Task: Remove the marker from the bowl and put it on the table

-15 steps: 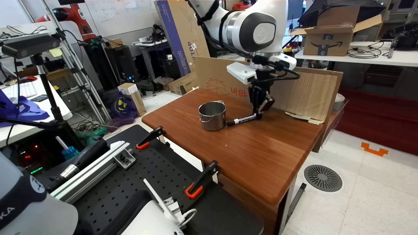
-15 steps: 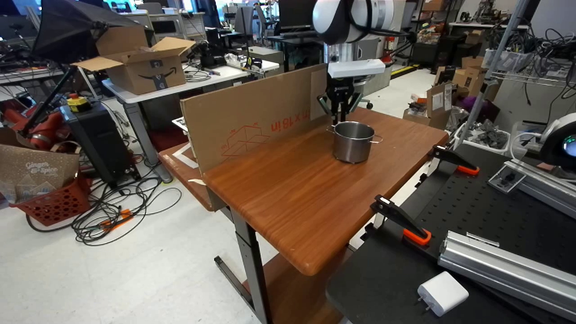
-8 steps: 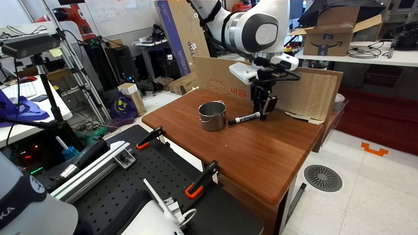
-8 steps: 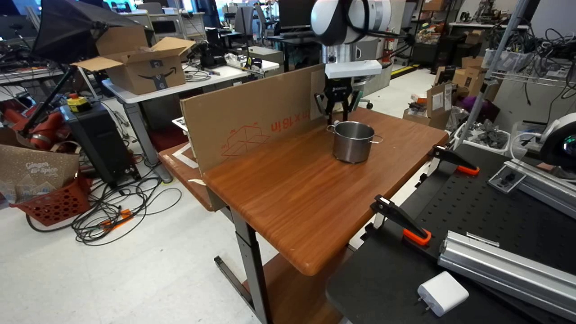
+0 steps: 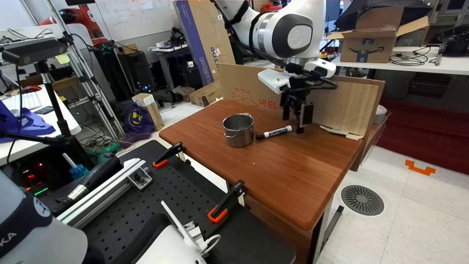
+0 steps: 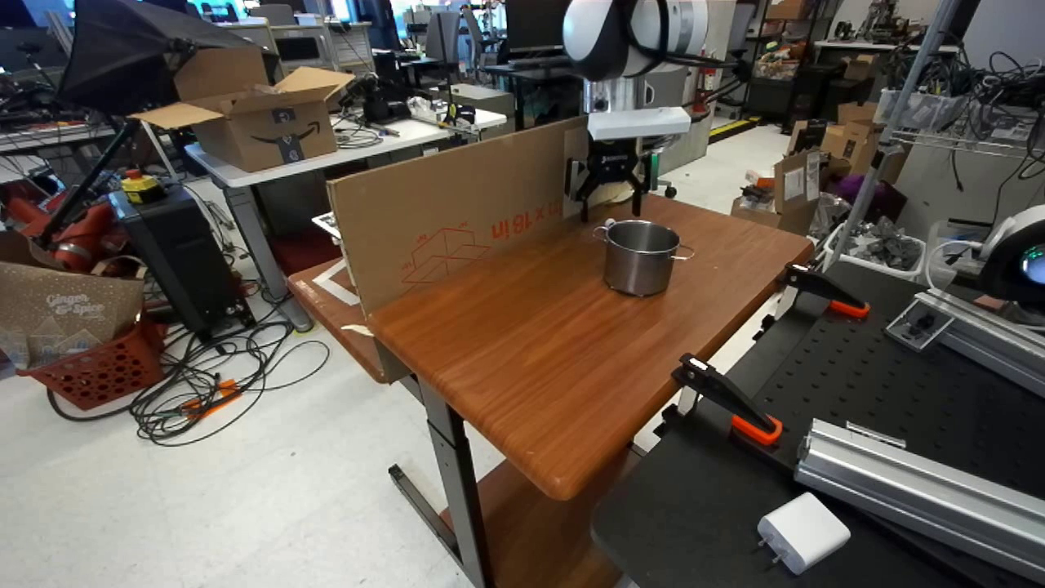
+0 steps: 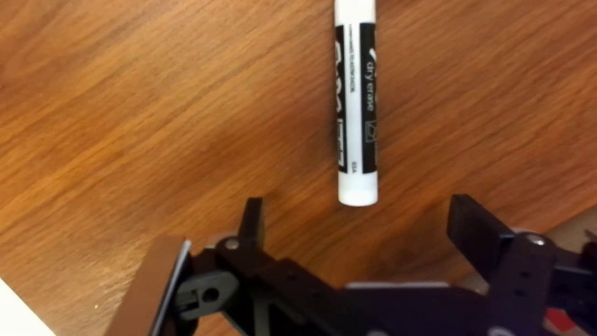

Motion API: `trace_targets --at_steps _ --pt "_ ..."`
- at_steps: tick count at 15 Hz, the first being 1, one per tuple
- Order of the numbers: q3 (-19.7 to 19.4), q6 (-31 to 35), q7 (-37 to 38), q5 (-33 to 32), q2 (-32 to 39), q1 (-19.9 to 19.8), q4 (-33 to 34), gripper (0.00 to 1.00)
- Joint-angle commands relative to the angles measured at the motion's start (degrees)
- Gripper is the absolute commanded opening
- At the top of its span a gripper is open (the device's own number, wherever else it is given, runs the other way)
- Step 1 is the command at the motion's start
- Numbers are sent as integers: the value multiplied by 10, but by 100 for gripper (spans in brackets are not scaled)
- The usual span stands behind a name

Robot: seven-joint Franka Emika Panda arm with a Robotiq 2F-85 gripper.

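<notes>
"Where's our marker?"
"Lying on the table, just beside the bowl; our gripper stands spread, holding nothing."
"How would it handle?"
"Light, stiff, slick, we judge; we'd pinch its middle."

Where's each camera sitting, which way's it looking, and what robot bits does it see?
In an exterior view: sits apart from the arm, looking down over the black bench toward the marker and cardboard panel; arm, claw and maybe the base show.
In an exterior view: also apart, looking down past a corner of the table toward the bowl; arm and claw show.
Wrist view: sits on the arm, looking down at the marker; the claw's spread fingers show.
Both exterior views share bowl, table, arm and claw.
</notes>
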Motion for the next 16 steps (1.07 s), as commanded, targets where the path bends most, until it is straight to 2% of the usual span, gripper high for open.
trace_targets --at_steps 1,6,7,10,16 --pt "-6 -14 6 2 -22 7 -19 100" --pt "0 -2 -11 2 -90 7 -93 100" --pt "-2 -5 -3 2 -52 5 -49 100" --pt "-1 -5 -4 2 -81 6 -81 100" --pt "-1 -4 -5 2 -82 6 -86 100"
